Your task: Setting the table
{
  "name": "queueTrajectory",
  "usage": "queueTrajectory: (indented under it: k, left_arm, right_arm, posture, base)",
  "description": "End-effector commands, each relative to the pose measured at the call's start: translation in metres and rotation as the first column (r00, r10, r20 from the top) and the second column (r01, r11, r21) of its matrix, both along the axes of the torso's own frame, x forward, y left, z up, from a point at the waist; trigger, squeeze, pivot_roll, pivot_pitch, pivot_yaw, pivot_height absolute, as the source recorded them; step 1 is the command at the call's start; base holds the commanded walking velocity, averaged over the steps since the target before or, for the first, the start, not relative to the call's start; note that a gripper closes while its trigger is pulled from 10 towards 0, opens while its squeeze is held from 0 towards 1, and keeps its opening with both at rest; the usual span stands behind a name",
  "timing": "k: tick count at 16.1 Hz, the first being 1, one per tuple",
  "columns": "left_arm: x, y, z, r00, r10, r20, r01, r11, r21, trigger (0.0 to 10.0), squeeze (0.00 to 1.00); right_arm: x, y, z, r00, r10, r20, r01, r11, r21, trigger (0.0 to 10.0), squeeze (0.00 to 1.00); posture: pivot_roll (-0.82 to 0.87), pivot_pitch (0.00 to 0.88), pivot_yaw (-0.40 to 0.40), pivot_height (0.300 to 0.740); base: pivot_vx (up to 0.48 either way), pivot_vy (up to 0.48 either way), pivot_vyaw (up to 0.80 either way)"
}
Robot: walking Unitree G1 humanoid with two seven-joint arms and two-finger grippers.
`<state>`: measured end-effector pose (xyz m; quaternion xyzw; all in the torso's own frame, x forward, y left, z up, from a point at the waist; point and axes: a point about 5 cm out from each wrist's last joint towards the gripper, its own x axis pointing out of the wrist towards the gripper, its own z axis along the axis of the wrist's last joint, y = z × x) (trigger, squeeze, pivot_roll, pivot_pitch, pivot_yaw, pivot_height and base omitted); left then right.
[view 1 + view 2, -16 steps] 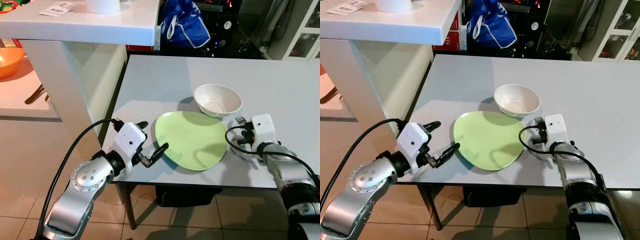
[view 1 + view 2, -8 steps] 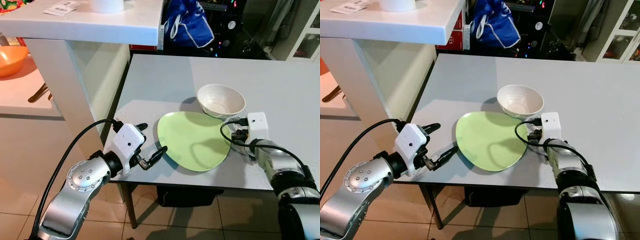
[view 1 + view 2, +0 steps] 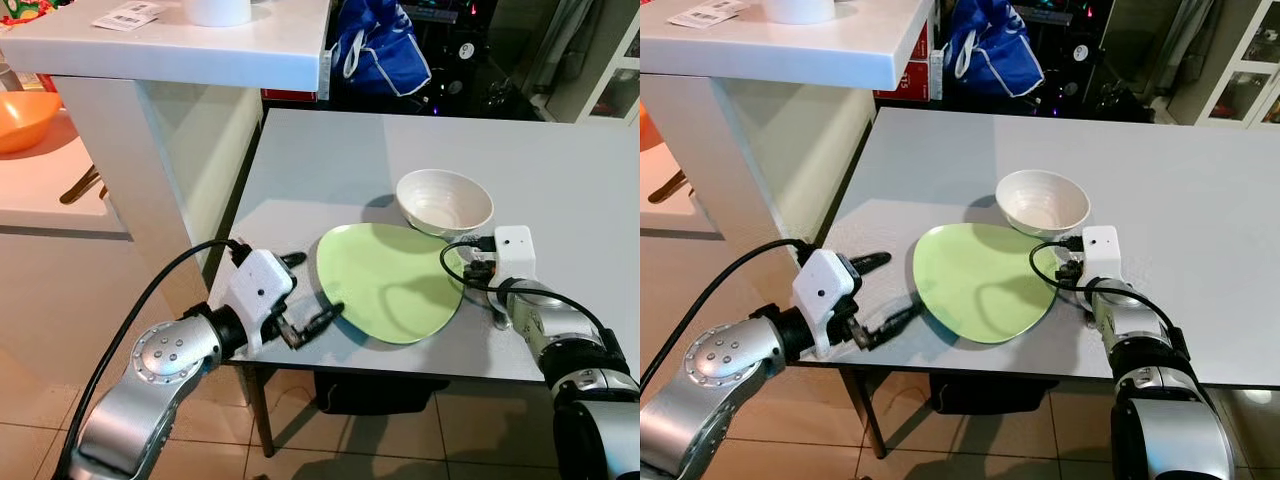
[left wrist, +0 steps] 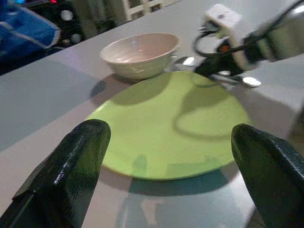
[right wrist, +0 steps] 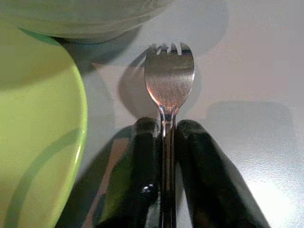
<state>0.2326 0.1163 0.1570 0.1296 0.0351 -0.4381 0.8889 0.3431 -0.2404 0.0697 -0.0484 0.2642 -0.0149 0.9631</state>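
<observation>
A light green plate (image 3: 390,282) lies near the front edge of the grey table (image 3: 560,170). A white bowl (image 3: 444,200) stands just behind it. My left gripper (image 3: 315,288) is open at the table's front left corner, its fingers either side of the plate's left rim without touching it. My right gripper (image 5: 165,124) is shut on the handle of a silver fork (image 5: 169,80). The fork rests low over the table just right of the plate, its tines pointing toward the bowl. In the left wrist view the fork (image 4: 228,78) shows beyond the plate (image 4: 166,128).
A white counter (image 3: 200,50) rises left of the table, close to my left arm. An orange bowl (image 3: 20,115) sits on a lower shelf at far left. A blue bag (image 3: 375,50) lies behind the table. Tiled floor runs below the front edge.
My right gripper has carried the fork a little leftward, closer to the plate and bowl. My left gripper has edged slightly toward the plate's rim, still open.
</observation>
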Motion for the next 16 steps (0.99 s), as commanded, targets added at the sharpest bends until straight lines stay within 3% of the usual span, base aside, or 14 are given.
queueTrajectory:
  k: [1,8,9,10,11,13,16]
  left_arm:
    - [-0.005,-0.004,0.001,0.999,-0.04,-0.016,0.04,0.999,-0.004,10.0,0.0]
    - [0.001,-0.005,0.004,0.999,-0.039,-0.001,0.039,0.999,-0.007,10.0,0.0]
    - [0.004,-0.003,0.004,1.0,-0.018,0.021,0.018,1.0,0.0,10.0,0.0]
    - [0.005,-0.003,0.005,0.999,-0.009,0.03,0.009,1.0,0.004,10.0,0.0]
    - [0.01,0.0,0.006,0.997,0.034,0.064,-0.034,0.999,0.001,10.0,0.0]
    - [0.018,0.002,0.007,0.987,0.122,0.101,-0.12,0.992,-0.028,10.0,0.0]
    - [0.037,0.006,0.015,0.941,0.323,0.101,-0.313,0.944,-0.104,10.0,0.0]
  right_arm:
    - [-0.004,-0.001,-0.008,0.999,-0.006,-0.046,0.007,1.0,0.014,10.0,1.0]
    - [0.001,0.0,0.003,1.0,0.007,-0.007,-0.006,0.998,0.058,10.0,1.0]
    - [0.0,-0.004,0.011,1.0,0.002,0.011,-0.003,0.997,0.079,10.0,0.53]
    - [-0.001,-0.005,0.013,1.0,0.0,0.019,-0.001,0.996,0.089,10.0,0.53]
    - [-0.005,-0.006,0.027,0.998,0.007,0.06,-0.018,0.983,0.183,10.0,0.0]
    - [-0.021,0.001,0.05,0.987,0.059,0.148,-0.099,0.953,0.287,10.0,0.0]
    - [-0.044,0.01,0.093,0.953,0.022,0.302,-0.113,0.951,0.289,10.0,0.0]
  posture:
    - [0.09,0.0,0.001,0.74]
    - [0.09,0.0,-0.006,0.74]
    - [0.08,0.0,-0.015,0.74]
    - [0.08,0.0,-0.016,0.74]
    - [0.06,0.0,-0.019,0.74]
    - [0.05,0.0,-0.013,0.74]
    - [-0.01,0.0,0.018,0.74]
  base:
    - [0.0,0.0,0.0]
    - [0.0,0.0,0.0]
    - [0.0,0.0,0.0]
    - [0.0,0.0,0.0]
    - [0.0,0.0,0.0]
    - [0.0,0.0,0.0]
    - [0.0,0.0,0.0]
